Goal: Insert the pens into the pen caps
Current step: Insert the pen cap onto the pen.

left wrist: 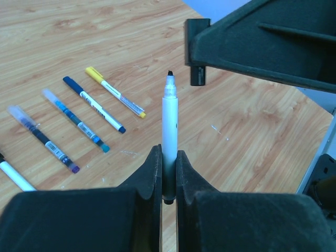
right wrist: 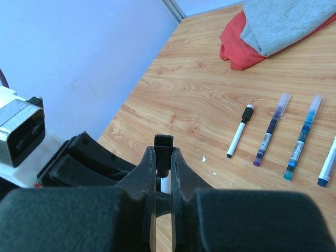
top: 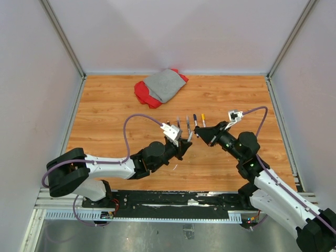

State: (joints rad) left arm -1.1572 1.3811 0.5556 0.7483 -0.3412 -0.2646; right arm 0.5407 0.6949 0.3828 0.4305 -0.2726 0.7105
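Over the middle of the wooden tabletop (top: 105, 105), the left pincer (left wrist: 168, 157) pinches a white-barrelled marker pen (left wrist: 169, 115), its black tip bare. The right pincer (right wrist: 163, 157) clamps a small black cap (right wrist: 163, 142) near that tip, not touching. Other slim pens (left wrist: 94, 105) lie in a row beyond.

Five capped pens (left wrist: 94, 105) and one uncapped pen (left wrist: 169, 131). One loose black cap (right wrist: 163, 143). Two cloths (top: 165, 84), grey and red.
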